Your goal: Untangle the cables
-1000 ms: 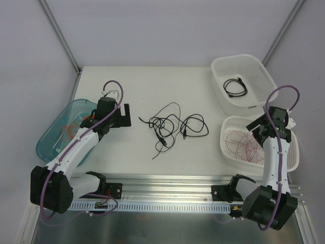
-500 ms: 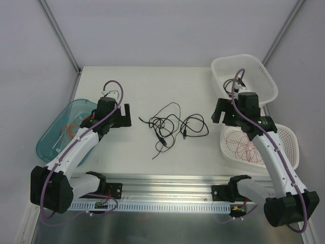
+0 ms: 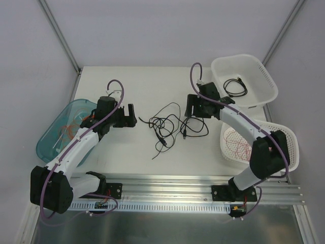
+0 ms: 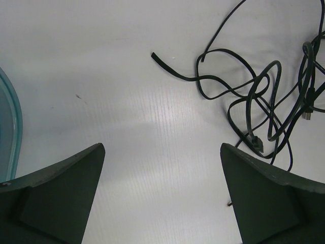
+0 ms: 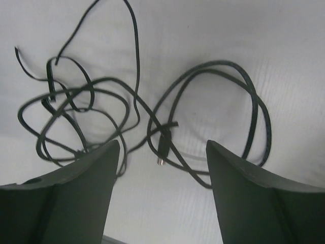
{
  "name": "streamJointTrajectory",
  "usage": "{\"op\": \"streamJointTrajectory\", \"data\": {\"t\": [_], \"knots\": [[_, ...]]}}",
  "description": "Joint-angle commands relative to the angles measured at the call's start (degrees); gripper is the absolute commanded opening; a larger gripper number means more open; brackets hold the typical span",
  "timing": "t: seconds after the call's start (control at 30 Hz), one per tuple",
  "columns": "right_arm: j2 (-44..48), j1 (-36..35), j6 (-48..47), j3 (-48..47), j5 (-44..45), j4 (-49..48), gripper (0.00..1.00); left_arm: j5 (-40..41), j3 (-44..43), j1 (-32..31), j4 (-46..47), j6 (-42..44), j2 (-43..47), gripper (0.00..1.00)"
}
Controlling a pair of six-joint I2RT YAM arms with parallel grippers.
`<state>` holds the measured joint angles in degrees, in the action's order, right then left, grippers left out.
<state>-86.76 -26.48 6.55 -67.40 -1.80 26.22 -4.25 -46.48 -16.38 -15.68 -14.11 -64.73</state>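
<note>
The right hand (image 3: 195, 108) stands well open with nothing between its fingers (image 5: 76, 198); it hovers over the right-hand side of the cables (image 3: 165, 123), and in its wrist view a double black loop and a small plug end (image 5: 163, 141) lie on the table (image 3: 152, 86) below the gap, untouched. The left hand (image 3: 128, 116) is spread as wide as it goes and is also empty, well above bare table just left of the tangle, whose nearest loose end (image 4: 157, 57) points toward it. The cables, all thin and black here, lie in a loose knot near the middle of the table, between the two hands, one strand trailing toward the near edge. A second ago the right hand was out over the near white basket (image 3: 292, 142) that holds the red wires (image 3: 241, 148); half a second ago it was between the two baskets; now it has swung across to the tangle's right edge. The left hand has only crept a little nearer the cables, and the tangle itself has not shifted. The right arm now reaches far from its base, forearm slanting back and left past the near basket, with the hand pointing down and leftward. The left arm stretches diagonally from its base past the teal bin (image 3: 48, 145), hand aimed right. The far white basket (image 3: 244, 57) holds a coiled black cable (image 3: 236, 87).
</note>
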Motion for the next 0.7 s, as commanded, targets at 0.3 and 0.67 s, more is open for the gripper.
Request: {"op": "streamJointTrajectory", "data": {"t": [0.3,0.67], "knots": [[-22.56,-0.15,11.39,-14.16,-1.71,-13.65,0.56,0.12,-1.16,0.74,1.36,0.75,-0.22,0.99],[-18.54,-1.82,3.92,-22.16,-3.56,-8.48,0.01,0.91,-1.16,0.74,1.36,0.66,0.04,0.99]]}}
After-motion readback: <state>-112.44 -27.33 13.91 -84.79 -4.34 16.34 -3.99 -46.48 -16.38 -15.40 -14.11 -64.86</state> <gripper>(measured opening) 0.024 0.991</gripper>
